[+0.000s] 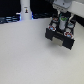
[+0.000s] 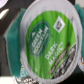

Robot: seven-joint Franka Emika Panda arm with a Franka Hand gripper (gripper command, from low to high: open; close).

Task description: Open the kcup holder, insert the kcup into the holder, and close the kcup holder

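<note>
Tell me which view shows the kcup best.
The wrist view: the kcup fills the picture, its green lid facing the camera with print visible. In the exterior view it cannot be picked out with confidence; only small blurred shapes show around the kcup holder.

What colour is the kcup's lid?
Green with white lettering and a white rim, on the kcup; clearest in the wrist view.

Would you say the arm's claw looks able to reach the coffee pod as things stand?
Probably yes: the wrist view is filled by the coffee pod, its green lid facing the camera with nothing across it. The claw's fingers are visible there.
</note>
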